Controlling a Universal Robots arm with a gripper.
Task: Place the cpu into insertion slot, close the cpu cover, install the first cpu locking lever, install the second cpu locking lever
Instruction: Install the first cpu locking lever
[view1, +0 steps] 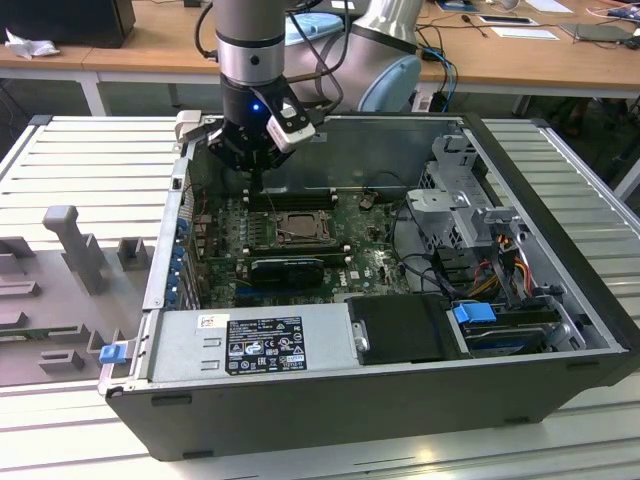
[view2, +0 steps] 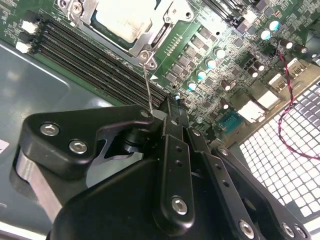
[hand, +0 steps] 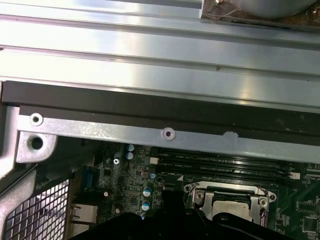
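Exterior view, pincer (view1: 257, 181) over memory slots (view1: 300, 200)

The tool (view1: 257, 180) hangs inside the open computer case (view1: 400, 410), near the socket's (view1: 297, 228) far edge.

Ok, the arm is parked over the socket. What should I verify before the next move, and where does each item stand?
1. Silvery-grey square cpu seated in the silver-rimmed square insertion slot: ok, it lies flat inside.
2. Thin silvery metal cpu cover closed: ok, the frame lies down around the chip.
3. Thin wire locking lever latched: not ok, it stands raised from the socket corner.
4. Black gripper holding that lever: cannot tell; the lever's top end reaches the gripper's tip.
5. Other lever latched: cannot tell.
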